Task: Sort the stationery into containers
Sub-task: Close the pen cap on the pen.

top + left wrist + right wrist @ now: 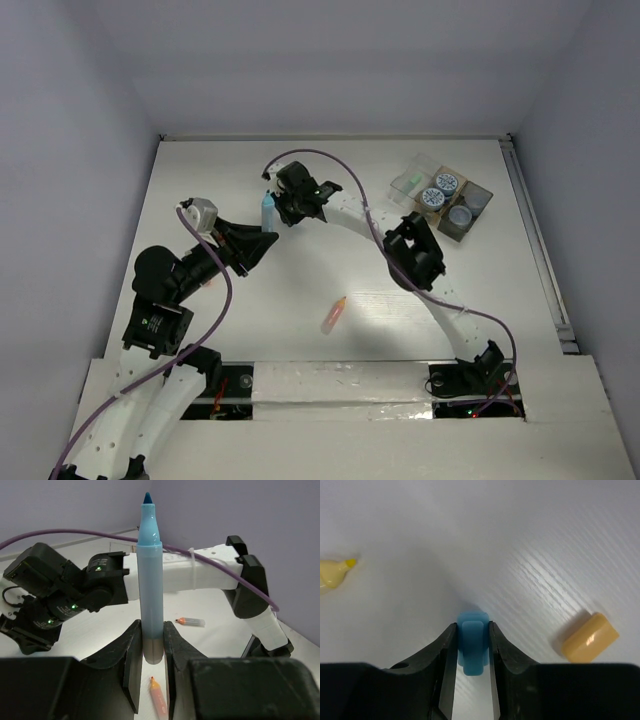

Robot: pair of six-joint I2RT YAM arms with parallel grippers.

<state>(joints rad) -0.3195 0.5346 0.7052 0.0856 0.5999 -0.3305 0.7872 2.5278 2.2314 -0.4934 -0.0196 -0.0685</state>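
My left gripper [152,632] is shut on the lower end of a light blue marker [150,575], which stands upright with its tip bare. In the top view that marker [268,212] sits between my left gripper [258,238] and my right gripper [288,203]. My right gripper [471,647] is shut on a small blue cap [471,645] just above the table. A clear box [412,180] and a dark tray [478,205] holding round jars [446,184] stand at the back right.
A pink-orange marker [333,315] lies mid-table and shows under my left fingers [158,697]. A clear stick with an orange end [192,622] lies beyond it. A yellow marker [332,573] and an orange-yellow cap [590,637] lie near my right gripper. The right arm [200,572] crosses behind the blue marker.
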